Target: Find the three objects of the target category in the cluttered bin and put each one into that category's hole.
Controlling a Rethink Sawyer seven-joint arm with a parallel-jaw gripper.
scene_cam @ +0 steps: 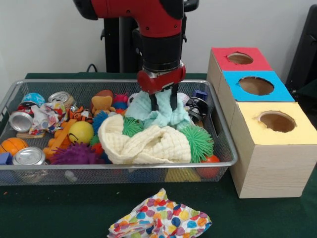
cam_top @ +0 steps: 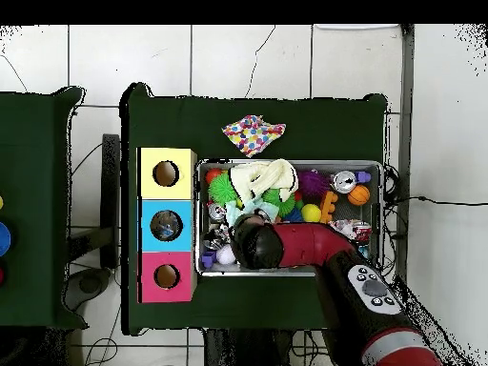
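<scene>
Nearest, lying crumpled on the green table just outside the wire bin's (scene_cam: pixel 119 166) front wall: a patterned cloth (scene_cam: pixel 159 218) with coloured dots. Sprawling inside the bin against that front wall: a cream cloth (scene_cam: pixel 146 144), waffle-textured, folded over itself, its long axis running along the wall. Sitting just behind it, toward the bin's middle: the mint cloth (scene_cam: pixel 163 116), pale, soft and bunched into a heap, touching the cream one. Reaching straight down into that heap from above: the gripper (scene_cam: pixel 164 106), the mint cloth lying directly under and between the black fingers (scene_cam: pixel 154 101). Standing narrowly apart with fabric gathered between them, so seemingly pinching a fold of the mint cloth. Pressing in on the bin's box side: a green spiky ball (scene_cam: pixel 198 141), likely to snag in a lift. Waiting beside the bin: the yellow box (scene_cam: pixel 277 144), then blue and red further back, each with a round hole on top.
</scene>
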